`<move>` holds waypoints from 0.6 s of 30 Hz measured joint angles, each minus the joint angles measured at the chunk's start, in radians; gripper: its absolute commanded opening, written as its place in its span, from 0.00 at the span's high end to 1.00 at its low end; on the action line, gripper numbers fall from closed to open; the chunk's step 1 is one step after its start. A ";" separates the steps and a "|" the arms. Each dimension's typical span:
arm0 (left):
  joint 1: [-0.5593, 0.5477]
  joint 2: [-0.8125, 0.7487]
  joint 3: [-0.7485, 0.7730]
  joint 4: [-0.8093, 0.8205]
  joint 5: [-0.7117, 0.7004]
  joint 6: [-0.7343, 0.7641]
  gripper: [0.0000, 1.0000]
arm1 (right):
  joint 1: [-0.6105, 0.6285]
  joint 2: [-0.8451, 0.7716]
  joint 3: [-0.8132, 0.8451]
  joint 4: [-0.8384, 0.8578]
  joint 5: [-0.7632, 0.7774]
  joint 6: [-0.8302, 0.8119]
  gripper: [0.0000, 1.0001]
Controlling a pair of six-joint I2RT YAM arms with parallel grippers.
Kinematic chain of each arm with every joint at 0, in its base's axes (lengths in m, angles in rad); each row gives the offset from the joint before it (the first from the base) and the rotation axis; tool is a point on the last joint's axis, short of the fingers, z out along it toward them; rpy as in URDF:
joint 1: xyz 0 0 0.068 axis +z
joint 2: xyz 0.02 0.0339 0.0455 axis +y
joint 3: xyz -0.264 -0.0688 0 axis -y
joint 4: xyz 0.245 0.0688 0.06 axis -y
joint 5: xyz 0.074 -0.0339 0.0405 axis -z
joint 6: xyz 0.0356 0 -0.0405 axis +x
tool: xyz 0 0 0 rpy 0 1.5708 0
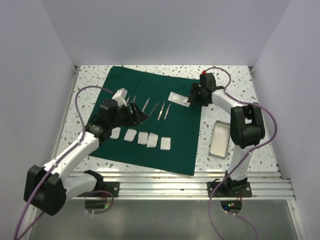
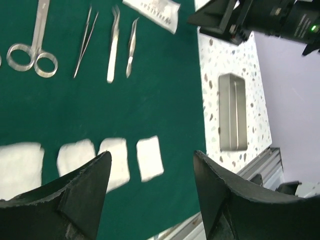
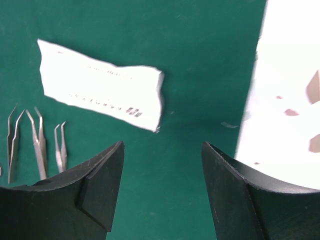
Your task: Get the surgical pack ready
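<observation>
The dark green drape (image 1: 150,145) lies flat on the speckled table. On it rest scissors (image 2: 30,50), several tweezers (image 2: 114,45), a white sachet (image 1: 179,99) and a row of white gauze squares (image 1: 142,137). The shiny metal tray (image 1: 220,139) sits off the drape to its right. My left gripper (image 1: 135,114) hovers open above the drape's left half, over the gauze (image 2: 149,158), holding nothing. My right gripper (image 1: 196,95) hangs open over the drape's right edge beside the sachet (image 3: 100,85), with only bare cloth (image 3: 200,60) between its fingers.
White walls close in the table on three sides. An aluminium rail (image 1: 180,182) runs along the near edge with both arm bases on it. The tray (image 2: 233,112) lies on bare speckled tabletop (image 1: 240,80) right of the drape.
</observation>
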 measured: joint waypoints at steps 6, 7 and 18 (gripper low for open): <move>-0.066 0.194 0.171 0.117 -0.052 -0.005 0.31 | -0.020 0.020 0.038 0.011 -0.022 -0.025 0.37; -0.079 0.211 0.185 0.138 -0.060 -0.006 0.31 | -0.019 0.037 0.063 0.016 -0.026 -0.027 0.38; -0.127 0.330 0.242 0.154 -0.067 -0.006 0.32 | -0.016 0.152 0.139 0.018 -0.049 -0.022 0.49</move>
